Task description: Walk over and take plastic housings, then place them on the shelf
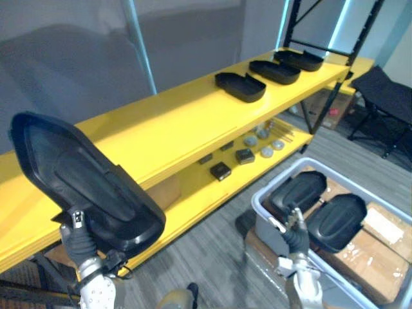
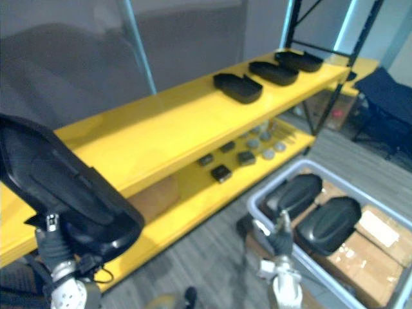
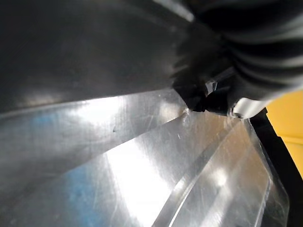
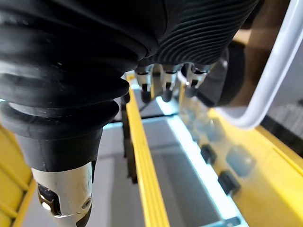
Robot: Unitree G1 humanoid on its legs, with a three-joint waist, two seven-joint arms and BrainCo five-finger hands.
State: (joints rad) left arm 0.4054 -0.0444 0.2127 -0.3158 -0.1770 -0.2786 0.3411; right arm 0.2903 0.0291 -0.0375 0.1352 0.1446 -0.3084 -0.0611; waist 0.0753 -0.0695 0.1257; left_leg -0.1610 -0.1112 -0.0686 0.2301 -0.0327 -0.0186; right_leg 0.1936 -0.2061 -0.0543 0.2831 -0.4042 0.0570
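Note:
A large black plastic housing [image 1: 80,180] stands tilted at the lower left, in front of the yellow shelf's top board [image 1: 161,125]. My left hand [image 1: 77,239] is under it, shut on its lower rim. Three more housings [image 1: 240,86] [image 1: 275,71] [image 1: 299,60] lie in a row at the far right of that board. Two housings [image 1: 297,192] [image 1: 336,222] lie in a pale bin [image 1: 273,185] at the lower right. My right hand [image 1: 296,237] is at the bin's near rim beside the nearer housing [image 4: 227,71], open, with nothing between its fingers [image 4: 163,85].
Small dark and grey parts [image 1: 220,170] [image 1: 244,155] lie on the lower yellow board. Cardboard boxes [image 1: 381,226] sit in the bin under the housings, and another box [image 1: 164,192] stands under the shelf. A black rack post [image 1: 335,90] and dark furniture [image 1: 386,93] stand at the right.

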